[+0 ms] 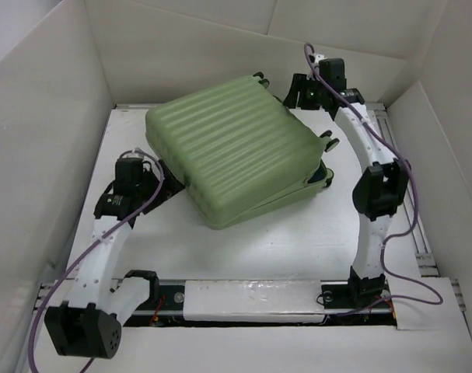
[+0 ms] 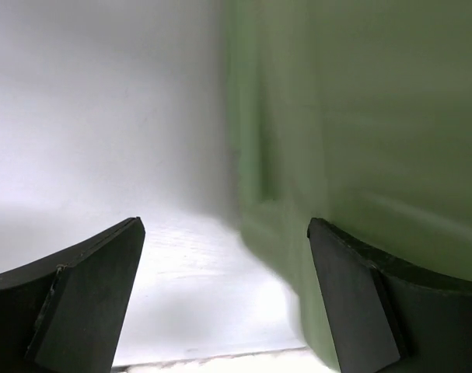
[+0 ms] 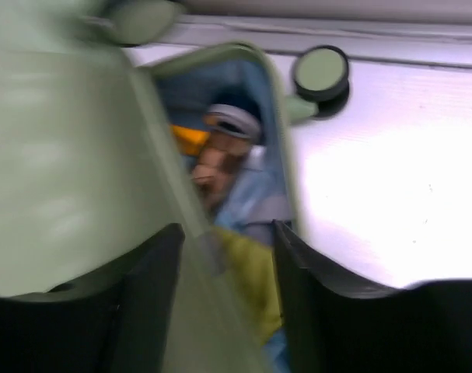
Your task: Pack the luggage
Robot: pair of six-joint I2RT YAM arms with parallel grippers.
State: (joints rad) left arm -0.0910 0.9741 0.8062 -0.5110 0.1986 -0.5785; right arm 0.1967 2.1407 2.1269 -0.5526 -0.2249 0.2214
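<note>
Your luggage lies at the middle of the surface, lid almost down and gaping toward 4 o'clock. Your left pincer stands apart and empty at its 9 o'clock flank. Your right pincer, fingers apart, straddles the lid rim at 1 o'clock.

Pale green ribbed luggage
</note>
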